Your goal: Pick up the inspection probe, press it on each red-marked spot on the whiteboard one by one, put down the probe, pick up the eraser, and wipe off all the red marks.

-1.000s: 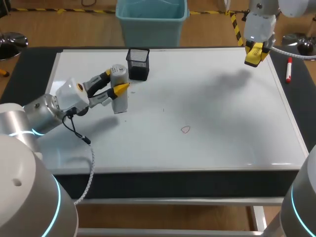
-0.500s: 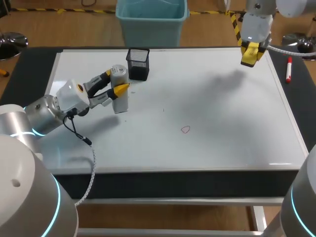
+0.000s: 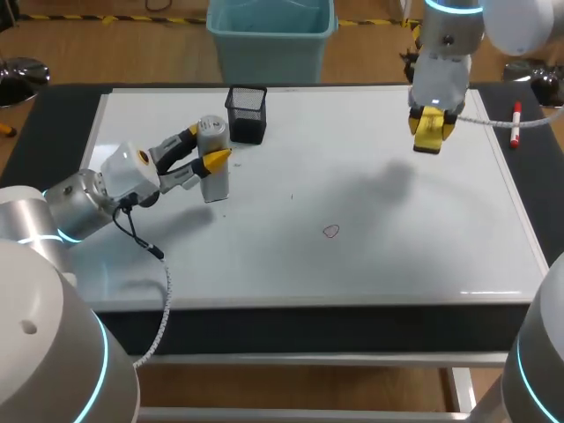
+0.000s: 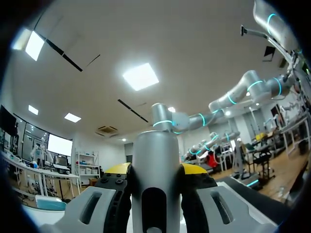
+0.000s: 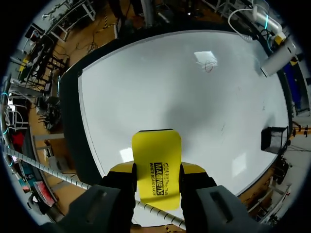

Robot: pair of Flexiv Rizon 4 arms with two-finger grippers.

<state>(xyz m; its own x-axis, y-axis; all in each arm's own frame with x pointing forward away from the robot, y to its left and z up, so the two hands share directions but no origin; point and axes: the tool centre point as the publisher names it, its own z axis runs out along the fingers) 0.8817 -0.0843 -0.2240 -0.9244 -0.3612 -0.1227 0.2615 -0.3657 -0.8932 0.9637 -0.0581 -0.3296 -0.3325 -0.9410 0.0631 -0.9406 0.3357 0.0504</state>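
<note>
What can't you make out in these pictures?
Probe: whether its lower end touches the whiteboard; too small in head view, cut off in left wrist view.
Red mark: its exact shape; too small in head and right wrist views.
Eraser: its wiping face; behind its yellow back, right wrist view.

I'm working over a black table (image 3: pixel 60 115), its dark top showing at both sides. Below its front edge a pale metal frame (image 3: pixel 308 359) runs across.
</note>
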